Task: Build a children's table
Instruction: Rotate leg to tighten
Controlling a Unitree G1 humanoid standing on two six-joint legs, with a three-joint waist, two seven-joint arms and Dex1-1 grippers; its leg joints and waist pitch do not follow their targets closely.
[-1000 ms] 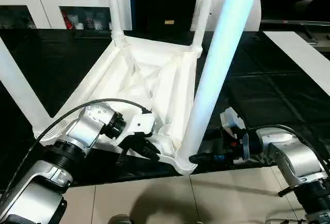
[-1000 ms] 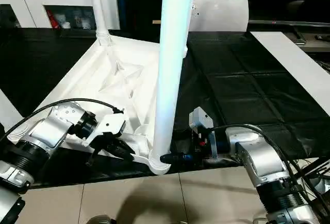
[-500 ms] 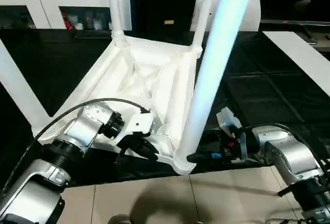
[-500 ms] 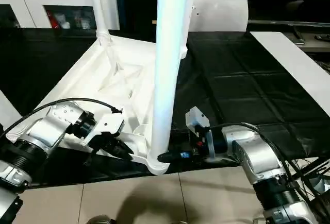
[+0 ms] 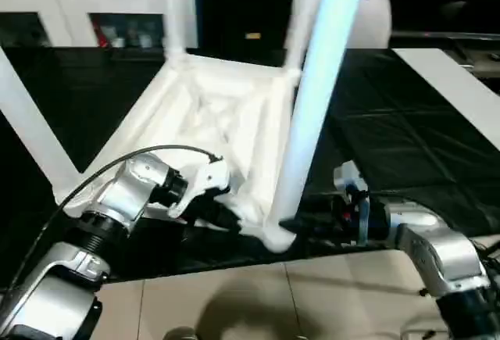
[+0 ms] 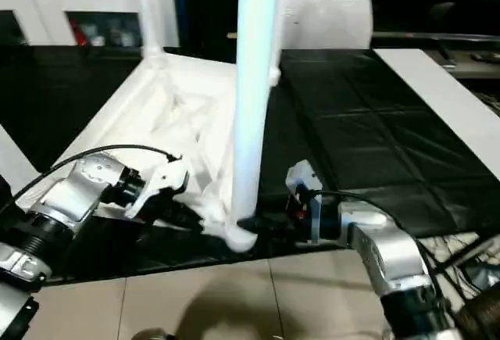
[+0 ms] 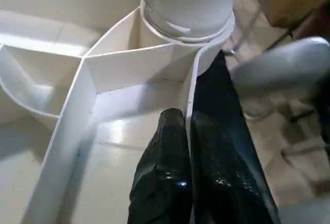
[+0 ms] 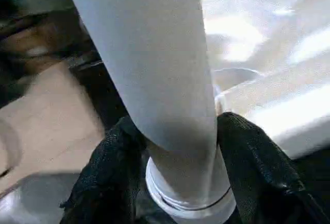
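Finding no readable text, label, brand, number or sign anywhere.
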